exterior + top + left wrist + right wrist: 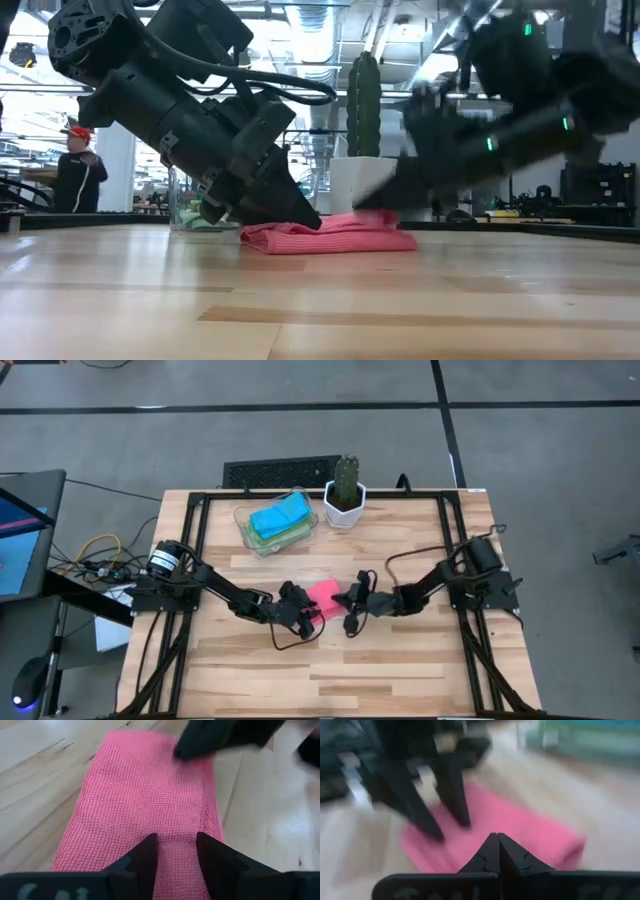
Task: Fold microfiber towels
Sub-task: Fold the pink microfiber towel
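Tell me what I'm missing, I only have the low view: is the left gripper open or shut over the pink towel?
Observer: Open. In the left wrist view the left gripper has its fingers parted over the folded pink towel, with pink cloth showing between them.
Operator: And the right one?
Observer: The right gripper is shut, its fingertips pressed together at the towel's edge, holding nothing that I can see.
Operator: Where are the other towels?
Observer: From above, a cyan blue towel lies on top of a green one in the clear tray, beside the potted cactus at the far side of the table.
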Controlling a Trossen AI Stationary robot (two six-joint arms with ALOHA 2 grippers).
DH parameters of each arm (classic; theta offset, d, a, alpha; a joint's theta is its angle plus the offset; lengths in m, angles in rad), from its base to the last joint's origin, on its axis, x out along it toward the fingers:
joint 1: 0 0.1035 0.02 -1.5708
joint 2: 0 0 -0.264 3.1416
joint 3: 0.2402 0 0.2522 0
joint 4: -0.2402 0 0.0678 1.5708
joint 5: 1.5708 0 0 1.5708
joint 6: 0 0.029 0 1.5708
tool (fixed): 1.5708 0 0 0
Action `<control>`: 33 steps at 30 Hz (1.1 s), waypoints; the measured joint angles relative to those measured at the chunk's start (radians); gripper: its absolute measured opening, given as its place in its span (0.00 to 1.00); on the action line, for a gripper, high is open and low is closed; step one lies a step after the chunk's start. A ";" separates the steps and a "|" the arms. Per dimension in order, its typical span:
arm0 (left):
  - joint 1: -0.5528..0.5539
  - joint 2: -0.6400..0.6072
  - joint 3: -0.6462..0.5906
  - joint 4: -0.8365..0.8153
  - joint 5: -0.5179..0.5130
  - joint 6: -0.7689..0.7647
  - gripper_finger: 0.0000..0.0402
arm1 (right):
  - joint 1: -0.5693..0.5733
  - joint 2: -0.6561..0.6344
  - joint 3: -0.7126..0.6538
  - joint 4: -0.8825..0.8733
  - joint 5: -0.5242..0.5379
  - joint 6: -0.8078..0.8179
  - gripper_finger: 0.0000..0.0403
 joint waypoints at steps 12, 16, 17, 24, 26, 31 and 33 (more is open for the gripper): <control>-0.005 -0.130 0.000 -0.083 0.075 0.051 0.32 | 0.055 0.086 -0.038 -0.020 0.036 0.196 0.04; -0.032 -0.175 0.000 -0.043 -0.046 0.124 0.32 | 0.059 0.010 -0.044 -0.029 0.029 0.124 0.05; -0.041 -0.173 0.000 -0.045 -0.077 0.139 0.32 | 0.059 -0.022 -0.043 -0.019 0.031 0.099 0.06; -0.062 -0.035 0.000 0.041 -0.132 0.133 0.32 | 0.059 -0.070 -0.007 0.025 0.015 -0.051 0.05; -0.066 0.019 0.000 0.097 -0.108 0.129 0.32 | 0.057 -0.003 0.016 0.060 -0.017 -0.052 0.04; -0.068 0.095 0.000 0.161 -0.064 0.072 0.32 | 0.066 0.160 0.033 0.084 -0.027 0.056 0.05; -0.075 0.100 0.000 0.154 -0.065 0.063 0.32 | 0.075 0.192 0.028 0.104 -0.014 0.098 0.06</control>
